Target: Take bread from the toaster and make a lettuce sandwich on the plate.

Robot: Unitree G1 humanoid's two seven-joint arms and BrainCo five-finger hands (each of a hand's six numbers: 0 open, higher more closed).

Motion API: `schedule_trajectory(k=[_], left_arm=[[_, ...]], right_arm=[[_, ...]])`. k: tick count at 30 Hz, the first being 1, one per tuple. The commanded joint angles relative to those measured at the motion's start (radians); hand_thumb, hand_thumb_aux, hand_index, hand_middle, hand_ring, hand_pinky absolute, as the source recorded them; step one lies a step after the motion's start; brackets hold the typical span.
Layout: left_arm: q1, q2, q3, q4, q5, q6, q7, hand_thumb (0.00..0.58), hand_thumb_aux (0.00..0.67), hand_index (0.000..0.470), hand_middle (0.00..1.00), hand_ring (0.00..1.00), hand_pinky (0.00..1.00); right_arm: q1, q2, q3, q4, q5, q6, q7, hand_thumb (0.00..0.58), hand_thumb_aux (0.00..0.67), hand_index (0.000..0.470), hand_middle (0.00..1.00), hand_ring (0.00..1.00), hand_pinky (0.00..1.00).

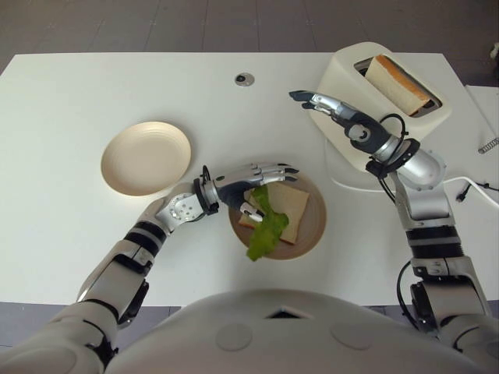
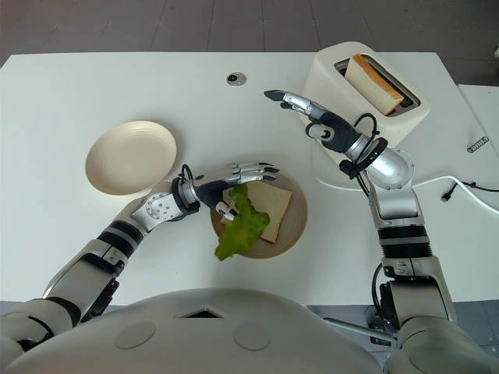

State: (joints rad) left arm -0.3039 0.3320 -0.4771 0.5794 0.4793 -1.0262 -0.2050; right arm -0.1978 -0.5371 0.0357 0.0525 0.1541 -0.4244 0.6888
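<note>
The left hand is open above lettuce over the plate, hiding some bread. The right hand is spread beyond the plate

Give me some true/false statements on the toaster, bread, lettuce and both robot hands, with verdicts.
1. A golden bread slice stands in the white plastic toaster. True.
2. The green lettuce leaf is covered by bread. False: the leaf lies on top of the pale bread slice on the tan round plate, overhanging its rim.
3. The right robot hand grips bread. False: this hand holds nothing, fingers extended, beside the toaster.
4. The left robot hand is above the tan plate. True.
</note>
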Motion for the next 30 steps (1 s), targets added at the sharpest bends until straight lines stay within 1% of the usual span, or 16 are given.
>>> schedule_trajectory(k=[1, 5, 6, 7, 8, 10, 12, 14, 16, 18, 20, 21, 22, 23, 24, 30], left_arm=[[-0.018, 0.024, 0.018, 0.031, 0.038, 0.021, 0.023, 0.000, 0.000, 0.000, 0.00, 0.00, 0.00], [-0.037, 0.062, 0.033, 0.078, 0.082, 0.045, 0.061, 0.023, 0.013, 0.009, 0.00, 0.00, 0.00], [-0.040, 0.075, 0.041, 0.083, 0.078, 0.045, 0.067, 0.096, 0.058, 0.041, 0.00, 0.00, 0.00], [-0.043, 0.087, 0.053, 0.088, 0.075, 0.047, 0.076, 0.209, 0.134, 0.094, 0.00, 0.00, 0.00], [-0.047, 0.099, 0.066, 0.093, 0.067, 0.046, 0.084, 0.237, 0.155, 0.109, 0.00, 0.00, 0.00], [-0.054, 0.114, 0.084, 0.105, 0.057, 0.039, 0.096, 0.462, 0.368, 0.258, 0.00, 0.00, 0.00], [-0.058, 0.113, 0.089, 0.113, 0.055, 0.034, 0.105, 0.524, 0.462, 0.324, 0.00, 0.00, 0.00], [-0.064, 0.103, 0.088, 0.119, 0.057, 0.029, 0.111, 0.528, 0.470, 0.330, 0.00, 0.00, 0.00], [-0.072, 0.096, 0.093, 0.123, 0.066, 0.031, 0.133, 0.508, 0.434, 0.304, 0.00, 0.00, 0.00], [-0.084, 0.098, 0.113, 0.125, 0.068, 0.041, 0.166, 0.415, 0.313, 0.219, 0.00, 0.00, 0.00], [-0.092, 0.105, 0.130, 0.125, 0.060, 0.039, 0.188, 0.377, 0.273, 0.192, 0.00, 0.00, 0.00], [-0.093, 0.107, 0.133, 0.126, 0.056, 0.035, 0.191, 0.325, 0.226, 0.159, 0.00, 0.00, 0.00], [-0.092, 0.109, 0.133, 0.128, 0.053, 0.031, 0.188, 0.255, 0.168, 0.118, 0.00, 0.00, 0.00], [-0.089, 0.109, 0.130, 0.128, 0.048, 0.025, 0.181, 0.100, 0.060, 0.042, 0.00, 0.00, 0.00], [-0.083, 0.109, 0.126, 0.124, 0.036, 0.016, 0.168, 0.000, 0.000, 0.000, 0.00, 0.00, 0.00], [-0.040, 0.096, 0.071, 0.089, -0.094, -0.038, 0.016, 0.000, 0.000, 0.000, 0.00, 0.00, 0.00]], right_arm=[[0.005, -0.004, 0.000, -0.002, -0.013, -0.004, 0.009, 0.000, 0.000, 0.000, 0.00, 0.00, 0.00], [0.004, -0.004, 0.000, -0.001, -0.014, -0.005, 0.010, 0.000, 0.000, 0.000, 0.00, 0.00, 0.00], [0.004, -0.005, 0.000, -0.002, -0.013, -0.004, 0.011, 0.000, 0.000, 0.000, 0.00, 0.00, 0.00], [0.003, -0.006, 0.000, -0.002, -0.013, -0.004, 0.012, 0.000, 0.000, 0.000, 0.00, 0.00, 0.00], [0.003, -0.006, 0.001, -0.002, -0.013, -0.004, 0.014, 0.000, 0.000, 0.000, 0.00, 0.00, 0.00], [0.001, -0.006, 0.001, -0.001, -0.013, -0.004, 0.015, 0.000, 0.000, 0.000, 0.00, 0.00, 0.00], [0.000, -0.008, -0.001, 0.001, -0.013, -0.003, 0.017, 0.000, 0.000, 0.000, 0.00, 0.00, 0.00], [0.000, -0.010, -0.002, 0.001, -0.012, -0.003, 0.018, 0.000, 0.000, 0.000, 0.00, 0.00, 0.00], [0.000, -0.009, -0.001, 0.000, -0.013, -0.002, 0.019, 0.000, 0.000, 0.000, 0.00, 0.00, 0.00], [-0.001, -0.008, 0.000, -0.001, -0.013, -0.001, 0.021, 0.000, 0.000, 0.000, 0.00, 0.00, 0.00], [-0.003, -0.007, 0.001, 0.001, -0.015, -0.001, 0.021, 0.000, 0.000, 0.000, 0.00, 0.00, 0.00], [-0.003, -0.006, 0.000, 0.001, -0.016, -0.001, 0.021, 0.000, 0.000, 0.000, 0.00, 0.00, 0.00], [-0.004, -0.006, 0.000, 0.001, -0.017, -0.001, 0.020, 0.000, 0.000, 0.000, 0.00, 0.00, 0.00], [-0.004, -0.005, 0.000, 0.001, -0.018, -0.001, 0.020, 0.000, 0.000, 0.000, 0.00, 0.00, 0.00], [-0.004, -0.005, 0.000, 0.002, -0.019, -0.001, 0.020, 0.000, 0.000, 0.000, 0.00, 0.00, 0.00], [-0.004, -0.005, -0.001, 0.007, -0.022, -0.001, 0.020, 0.000, 0.000, 0.000, 0.00, 0.00, 0.00]])
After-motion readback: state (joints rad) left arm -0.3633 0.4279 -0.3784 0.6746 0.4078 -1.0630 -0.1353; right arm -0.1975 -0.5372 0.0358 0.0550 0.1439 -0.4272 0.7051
